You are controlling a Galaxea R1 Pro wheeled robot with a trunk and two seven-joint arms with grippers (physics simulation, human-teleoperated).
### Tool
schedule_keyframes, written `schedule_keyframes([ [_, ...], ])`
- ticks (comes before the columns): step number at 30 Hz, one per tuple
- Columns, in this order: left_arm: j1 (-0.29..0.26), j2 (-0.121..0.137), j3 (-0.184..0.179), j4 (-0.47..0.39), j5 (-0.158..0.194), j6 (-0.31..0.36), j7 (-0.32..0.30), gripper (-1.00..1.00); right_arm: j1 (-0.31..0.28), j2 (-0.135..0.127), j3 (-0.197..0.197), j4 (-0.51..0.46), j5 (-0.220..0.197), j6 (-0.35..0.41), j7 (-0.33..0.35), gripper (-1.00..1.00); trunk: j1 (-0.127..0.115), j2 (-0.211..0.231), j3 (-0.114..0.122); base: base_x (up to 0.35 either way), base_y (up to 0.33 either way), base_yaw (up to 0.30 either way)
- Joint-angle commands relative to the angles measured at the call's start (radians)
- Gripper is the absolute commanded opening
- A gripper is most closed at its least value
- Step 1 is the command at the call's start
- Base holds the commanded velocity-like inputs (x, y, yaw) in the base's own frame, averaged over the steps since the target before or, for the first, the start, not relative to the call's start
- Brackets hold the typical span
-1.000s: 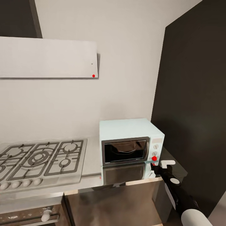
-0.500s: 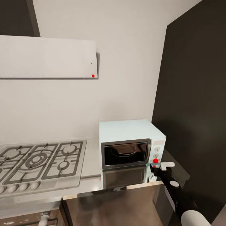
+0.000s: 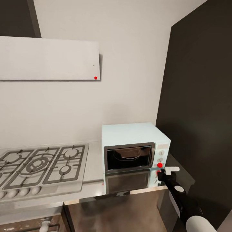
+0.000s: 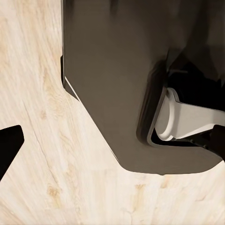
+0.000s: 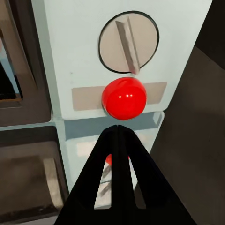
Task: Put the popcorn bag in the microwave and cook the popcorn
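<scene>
Mint-blue sheet metal fills most of what we see past our right gripper (image 5: 117,129), whose two dark fingers are pressed together into a single point just short of the microwave (image 3: 133,148) control panel. Straight ahead of that point sits the red button (image 5: 124,98), and beyond it a pale round knob (image 5: 129,42) with its ridge slightly tilted. To one side of our fingers runs the dark frame of the microwave door, shut, and through its glass in the head view we make out a curved shape that may be the popcorn bag (image 3: 129,155), though we cannot be sure. The microwave stands on the countertop (image 3: 93,167) close to its front edge, with a dark wall panel (image 3: 196,106) right beside it, so our right arm has only a narrow gap on that flank. Well away on the other side lies the gas hob (image 3: 38,164). Our left gripper is open; its wrist camera shows wood floor (image 4: 42,140) and dark robot body between its wide-apart fingers.
</scene>
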Motion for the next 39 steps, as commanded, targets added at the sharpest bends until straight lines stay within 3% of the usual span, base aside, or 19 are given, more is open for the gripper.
schedule_keyframes([
  [1,0.0,0.0,0.008,-0.002,0.001,0.007,-0.002,1.0,-0.001,0.001,-0.007,0.001,0.01,-0.004,0.007,-1.0,0.0,-0.001,0.0,0.0,0.0,0.0],
  [39,0.0,0.0,0.008,-0.002,0.001,0.007,-0.002,1.0,-0.001,0.001,-0.008,0.001,0.01,-0.004,0.007,-1.0,0.0,-0.001,0.0,0.043,-0.01,0.0],
])
